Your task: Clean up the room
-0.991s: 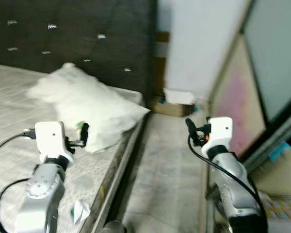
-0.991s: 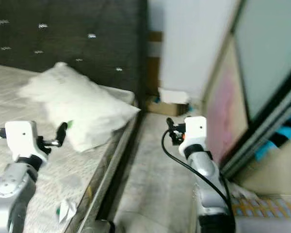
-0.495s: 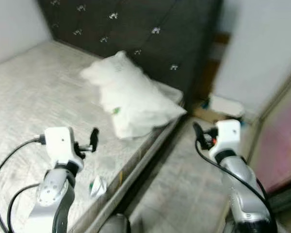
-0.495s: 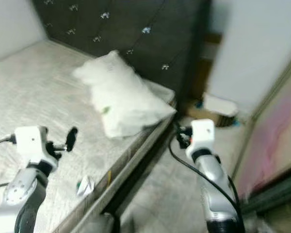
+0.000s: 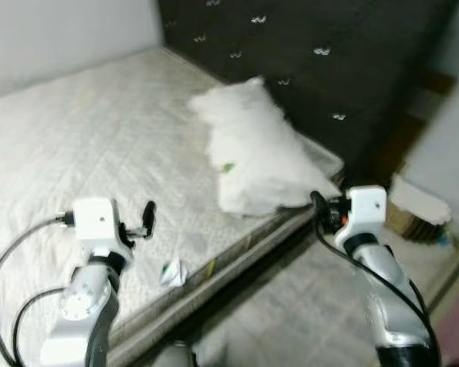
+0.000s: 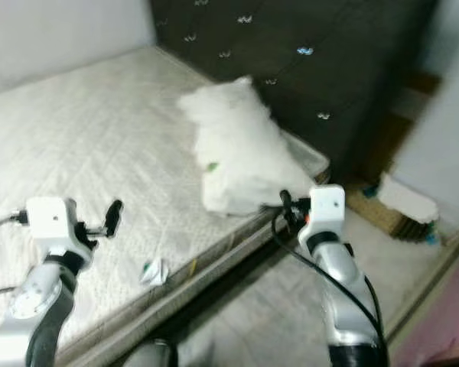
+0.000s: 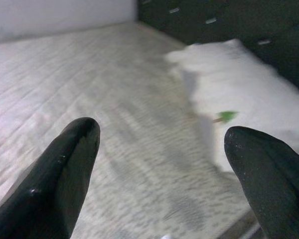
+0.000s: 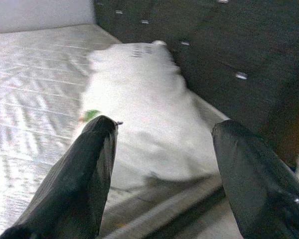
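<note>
A white pillow (image 5: 254,155) lies on the bare grey mattress (image 5: 84,130), against the dark tufted headboard (image 5: 321,46). A small green scrap (image 5: 228,167) rests on the pillow's near side and appears again as the green scrap (image 7: 225,116) in the left wrist view. A crumpled white and green wrapper (image 5: 171,271) lies near the mattress's front edge. My left gripper (image 5: 148,216) hovers over the mattress, just left of the wrapper, open and holding nothing. My right gripper (image 5: 319,205) is open beside the pillow's near corner, at the bed's edge, with the pillow (image 8: 139,99) ahead of its fingers.
A pale floor strip (image 5: 314,313) runs along the bed's right side. A cardboard box with something white on top (image 5: 417,208) stands on the floor past the headboard. A light wall (image 5: 61,30) borders the bed's far side.
The whole picture has swung left, so the camera turned toward the bed; the sliding door has left view and the pink panel nearly so. Both arms keep the same raised pose, both grippers empty.
</note>
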Available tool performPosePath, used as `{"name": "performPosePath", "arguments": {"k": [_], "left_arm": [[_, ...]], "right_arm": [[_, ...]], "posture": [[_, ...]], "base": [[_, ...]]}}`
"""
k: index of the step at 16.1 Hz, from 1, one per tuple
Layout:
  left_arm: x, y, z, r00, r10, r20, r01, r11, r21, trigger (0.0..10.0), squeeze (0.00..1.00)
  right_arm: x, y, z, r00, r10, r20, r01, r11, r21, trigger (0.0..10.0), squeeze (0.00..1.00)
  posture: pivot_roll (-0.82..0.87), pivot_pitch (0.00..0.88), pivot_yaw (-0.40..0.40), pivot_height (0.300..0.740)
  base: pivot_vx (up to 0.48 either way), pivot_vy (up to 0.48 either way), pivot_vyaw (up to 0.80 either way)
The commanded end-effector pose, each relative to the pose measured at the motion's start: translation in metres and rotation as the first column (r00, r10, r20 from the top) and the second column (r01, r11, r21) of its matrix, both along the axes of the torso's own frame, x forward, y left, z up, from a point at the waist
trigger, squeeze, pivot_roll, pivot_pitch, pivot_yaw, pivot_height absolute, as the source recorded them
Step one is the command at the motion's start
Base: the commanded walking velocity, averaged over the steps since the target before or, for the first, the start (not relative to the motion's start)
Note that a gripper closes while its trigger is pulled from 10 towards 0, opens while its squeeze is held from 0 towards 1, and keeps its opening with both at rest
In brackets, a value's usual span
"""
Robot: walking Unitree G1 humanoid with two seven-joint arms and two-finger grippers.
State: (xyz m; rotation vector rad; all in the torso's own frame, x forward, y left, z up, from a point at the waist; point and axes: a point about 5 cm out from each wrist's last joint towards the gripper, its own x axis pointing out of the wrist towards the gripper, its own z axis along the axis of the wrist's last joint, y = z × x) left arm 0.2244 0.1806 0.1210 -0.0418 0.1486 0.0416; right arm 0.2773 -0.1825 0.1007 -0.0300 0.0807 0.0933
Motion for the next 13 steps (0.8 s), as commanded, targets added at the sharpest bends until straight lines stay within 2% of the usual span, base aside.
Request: {"name": "performPosePath", "arguments": {"k": [1,3,6,9,13], "left_arm": [[-0.0015,0.0027,-0.0014,1.000,0.021,-0.018,-0.020,1.000,0.011,10.0,0.00],[-0.0023,0.0017,-0.0029,0.999,0.014,-0.041,-0.013,0.999,0.033,10.0,0.00],[0.0010,0.0006,0.0001,1.000,-0.009,-0.004,0.009,0.999,0.046,10.0,0.00],[0.0019,0.0016,0.0023,1.000,0.023,-0.007,-0.023,0.999,0.024,10.0,0.00],[0.0009,0.0013,0.0051,1.000,0.007,0.014,-0.007,1.000,0.000,10.0,0.00]], "right_arm": [[0.0022,0.0029,0.0028,1.000,0.011,0.009,-0.011,1.000,0.008,10.0,0.00],[0.0037,0.0016,0.0028,1.000,0.005,0.010,-0.005,1.000,0.010,10.0,0.00],[0.0049,0.0025,0.0026,1.000,0.002,0.012,-0.002,1.000,0.014,10.0,0.00],[0.0069,0.0033,0.0035,1.000,0.003,0.016,-0.004,1.000,0.015,10.0,0.00],[0.0080,0.0033,0.0048,1.000,0.005,0.022,-0.005,1.000,0.013,10.0,0.00]], "posture": [[0.12,0.038,-0.031,0.740],[0.12,0.033,-0.028,0.740],[0.12,0.030,-0.027,0.740],[0.12,0.030,-0.031,0.740],[0.12,0.033,-0.033,0.740]], "base": [[0.000,0.000,0.80],[0.000,0.000,0.80],[0.000,0.000,0.80],[0.000,0.000,0.80],[0.000,0.000,0.80]]}}
